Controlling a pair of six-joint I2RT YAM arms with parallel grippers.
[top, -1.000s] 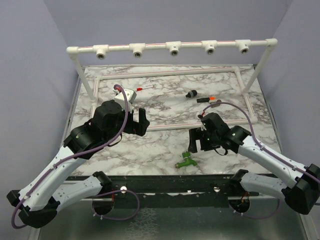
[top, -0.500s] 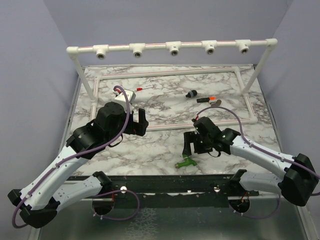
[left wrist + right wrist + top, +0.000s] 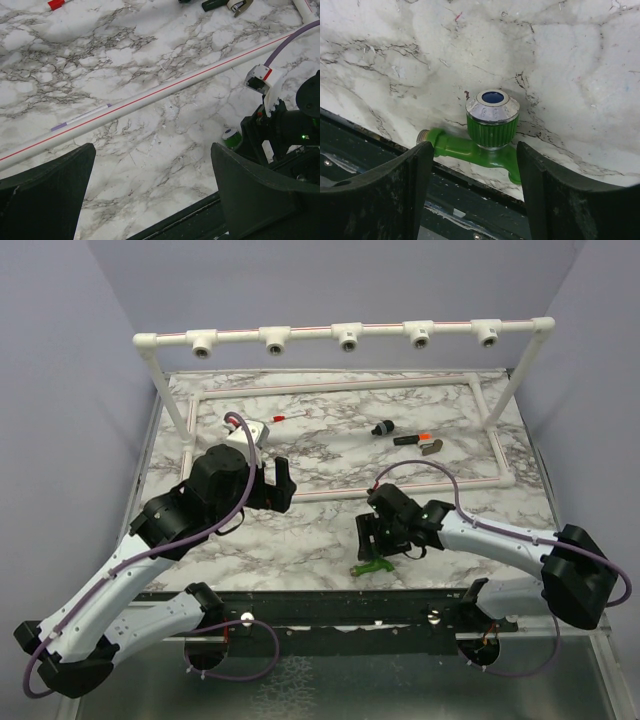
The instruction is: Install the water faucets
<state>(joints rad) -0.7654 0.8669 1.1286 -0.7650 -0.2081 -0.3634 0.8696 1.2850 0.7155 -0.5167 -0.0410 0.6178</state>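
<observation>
A bright green faucet (image 3: 372,564) with a round silver-blue cap lies on the marble table at its near edge; it also shows in the right wrist view (image 3: 490,132) and the left wrist view (image 3: 231,137). My right gripper (image 3: 376,543) is open just above it, its two fingers standing either side of the faucet body (image 3: 475,152) without touching it. My left gripper (image 3: 280,485) is open and empty over the table's left middle (image 3: 152,165). The white pipe frame's top rail (image 3: 380,332) carries several empty T-sockets at the back.
The frame's lower pipe (image 3: 340,492) crosses the table between the arms (image 3: 165,89). A thin purple pen (image 3: 80,118) lies beside it. A small black part (image 3: 381,427), a black-and-orange piece (image 3: 410,439) and a tan piece (image 3: 432,447) lie farther back.
My right gripper has moved left and toward the near edge, coming down over the green faucet. The left arm has barely moved. The faucet has not moved.
</observation>
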